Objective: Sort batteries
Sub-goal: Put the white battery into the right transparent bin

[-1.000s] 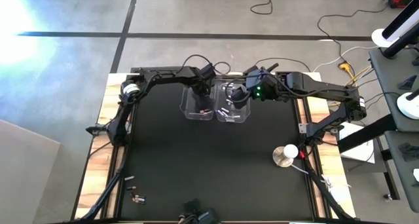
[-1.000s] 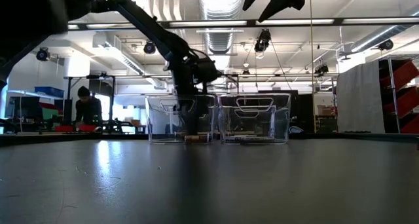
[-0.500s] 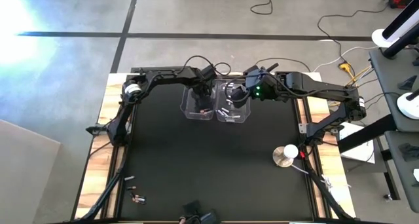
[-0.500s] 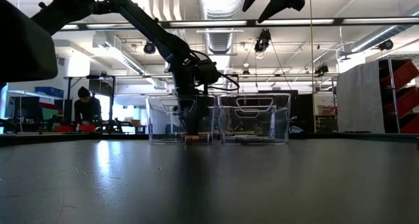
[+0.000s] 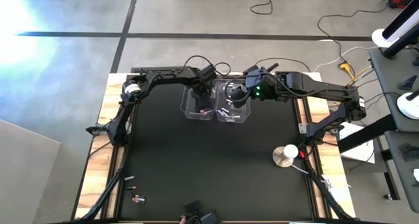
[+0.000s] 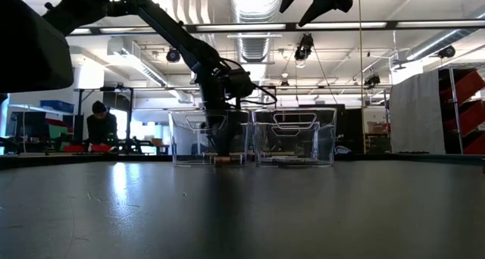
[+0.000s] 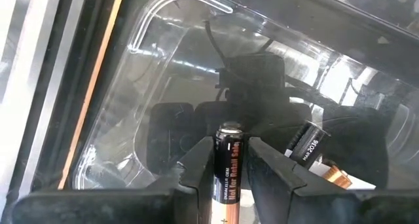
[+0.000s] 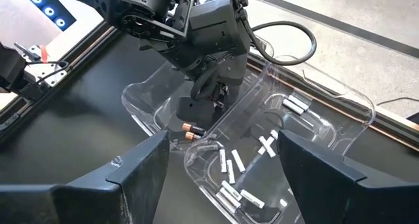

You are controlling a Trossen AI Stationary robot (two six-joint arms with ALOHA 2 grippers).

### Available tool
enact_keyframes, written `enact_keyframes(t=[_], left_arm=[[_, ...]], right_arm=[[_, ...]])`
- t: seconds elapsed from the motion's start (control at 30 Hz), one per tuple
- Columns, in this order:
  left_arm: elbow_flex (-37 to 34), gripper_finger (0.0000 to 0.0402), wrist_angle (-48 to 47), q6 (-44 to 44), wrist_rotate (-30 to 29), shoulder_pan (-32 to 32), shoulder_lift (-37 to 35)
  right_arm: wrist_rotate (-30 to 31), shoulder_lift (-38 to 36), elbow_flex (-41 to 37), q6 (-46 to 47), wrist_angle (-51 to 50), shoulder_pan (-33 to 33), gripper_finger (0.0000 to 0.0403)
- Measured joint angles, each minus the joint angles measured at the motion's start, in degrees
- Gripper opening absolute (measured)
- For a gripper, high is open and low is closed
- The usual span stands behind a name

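Note:
Two clear bins stand side by side at the table's far middle. The left bin [image 5: 194, 107] holds dark copper-ended batteries [image 8: 191, 130]. The right bin [image 5: 237, 114] holds several silver-white batteries [image 8: 232, 178]. My left gripper [image 7: 229, 168] reaches down into the left bin and is shut on a dark battery [image 7: 228, 162]. Another dark battery [image 7: 304, 145] lies on the bin floor beside it. My right gripper [image 8: 222, 178] hangs open, high above the right bin, with nothing between its fingers. My left gripper has the dark battery's two long sides [image 7: 228, 178] between its two fingers [image 7: 200, 168]. The battery lies along the fingers, its silver end [image 7: 229, 128] sticking out past their tips. The fingers come steeply from above into the bin. Whether the battery's end rests on the bin floor does not show.
A few loose batteries [image 5: 134, 196] lie near the table's near left corner. A round white-and-metal disc [image 5: 285, 155] sits at the right. The middle of the black mat between the bins and the near edge is bare. A person stands in the room behind, in the low view.

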Motion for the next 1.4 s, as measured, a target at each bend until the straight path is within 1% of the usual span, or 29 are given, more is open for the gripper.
enact_keyframes(t=[0.23, 0.47, 0.77, 0.93, 1.07, 1.17, 1.27, 1.4], left_arm=[[0.0, 0.0076, 0.3, 0.0, 0.0, 0.0, 0.0], [-0.2, 0.0082, -0.1, -0.5, 0.0, 0.0, -1.8], [-0.4, 0.0129, -2.1, -1.6, 0.6, -0.1, -6.3], [-0.3, 0.015, -4.8, -1.6, 3.3, -0.4, -9.7], [-0.3, 0.0159, -9.8, -1.9, 3.4, -1.2, -13.7], [-0.8, 0.0164, -13.9, -2.0, 3.6, -2.7, -18.4], [-1.6, 0.0165, -18.4, -3.1, 5.6, -5.4, -24.6], [-3.7, 0.0165, -24.6, -5.1, 7.6, -11.3, -33.5]], right_arm=[[0.0, 0.0, 0.0, -0.2, 0.0, 0.0, 0.0261], [0.0, 0.0, 0.0, -0.3, 0.0, 0.0, 0.0254], [0.0, 0.1, 0.0, -1.7, 0.0, 0.0, 0.0269], [-0.4, 0.1, 0.0, -4.0, -0.7, 0.0, 0.0271], [-0.5, 0.1, 0.0, -5.3, -2.1, 0.0, 0.0265], [-0.5, 0.1, 0.0, -6.9, -3.8, 0.0, 0.026], [-0.5, 0.1, 0.0, -10.0, -4.8, 0.0, 0.0256], [-0.4, 0.1, 0.0, -15.0, -4.6, 0.0, 0.0258]])
